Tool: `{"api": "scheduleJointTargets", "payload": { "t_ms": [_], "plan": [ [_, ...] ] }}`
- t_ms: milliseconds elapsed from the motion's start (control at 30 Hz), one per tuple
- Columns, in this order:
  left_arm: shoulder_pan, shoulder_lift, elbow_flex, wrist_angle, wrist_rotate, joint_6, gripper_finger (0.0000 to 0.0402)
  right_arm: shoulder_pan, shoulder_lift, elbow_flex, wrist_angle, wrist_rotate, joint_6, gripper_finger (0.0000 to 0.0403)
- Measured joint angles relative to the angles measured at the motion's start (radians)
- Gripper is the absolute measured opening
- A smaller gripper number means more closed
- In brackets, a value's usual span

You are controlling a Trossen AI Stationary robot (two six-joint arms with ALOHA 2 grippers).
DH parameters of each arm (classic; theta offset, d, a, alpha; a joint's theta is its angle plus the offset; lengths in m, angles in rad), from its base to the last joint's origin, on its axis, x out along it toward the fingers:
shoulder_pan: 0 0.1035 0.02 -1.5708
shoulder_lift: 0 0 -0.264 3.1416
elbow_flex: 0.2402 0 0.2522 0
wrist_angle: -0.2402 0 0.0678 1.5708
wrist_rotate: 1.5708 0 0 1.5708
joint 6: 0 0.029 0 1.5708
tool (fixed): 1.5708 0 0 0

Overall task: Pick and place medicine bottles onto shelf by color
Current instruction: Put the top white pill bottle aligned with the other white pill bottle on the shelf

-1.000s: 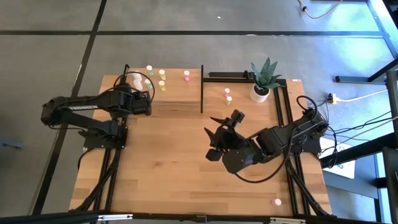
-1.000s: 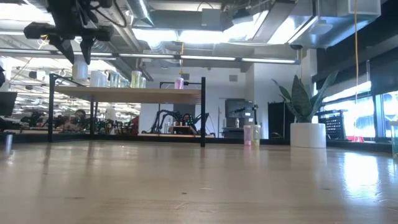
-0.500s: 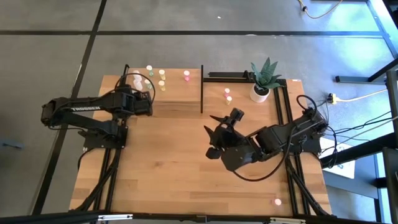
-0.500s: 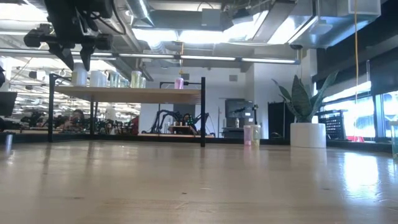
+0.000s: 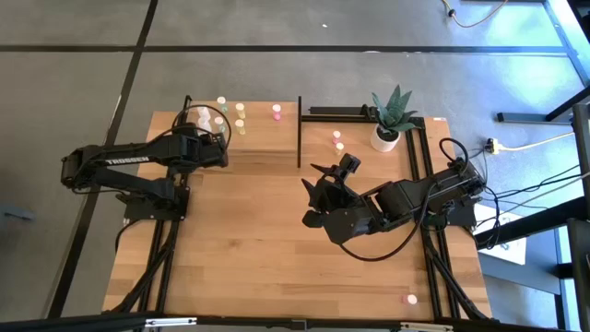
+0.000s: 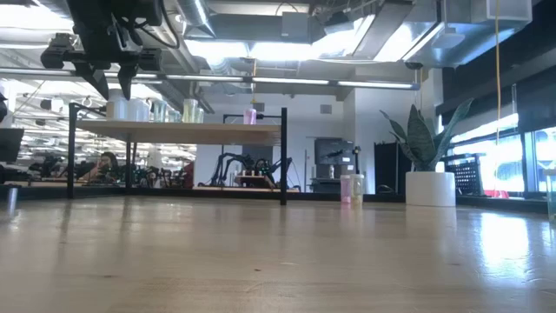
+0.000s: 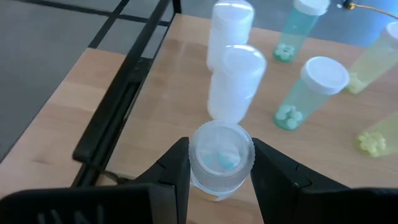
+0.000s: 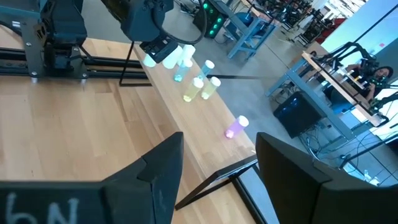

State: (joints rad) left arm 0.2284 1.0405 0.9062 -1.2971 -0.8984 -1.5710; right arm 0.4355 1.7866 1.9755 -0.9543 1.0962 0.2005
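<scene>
Two grippers are showing as we are looking: our left gripper (image 7: 219,163) is squeezing a white bottle (image 7: 221,155) over the shelf (image 7: 186,124), while our right gripper (image 8: 217,158) is hanging half open above the table (image 5: 249,240).

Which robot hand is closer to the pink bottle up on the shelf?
The left one. The left gripper is over the shelf itself, holding a bottle beside the white ones. The right gripper hangs over the open table, off the shelf, farther from the pink bottle.
</scene>
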Motion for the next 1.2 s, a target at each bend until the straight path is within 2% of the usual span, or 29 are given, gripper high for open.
{"api": "scheduleJointTargets", "payload": {
  "t_ms": [533, 733, 1200],
  "plan": [
    [0.042, 0.0, 0.0, 0.009, 0.019, 0.038, 0.0122, -0.002, 0.0, 0.0, 0.0, -0.001, 0.0, 0.0202],
    [0.042, 0.0, 0.002, 0.008, 0.032, 0.038, 0.0122, -0.002, -0.001, 0.0, 0.0, -0.077, 0.0, 0.0202],
    [0.042, 0.0, 0.002, 0.008, 0.027, 0.036, 0.0122, -0.002, -0.001, 0.0, 0.0, -0.077, -0.002, 0.0202]
  ]
}}
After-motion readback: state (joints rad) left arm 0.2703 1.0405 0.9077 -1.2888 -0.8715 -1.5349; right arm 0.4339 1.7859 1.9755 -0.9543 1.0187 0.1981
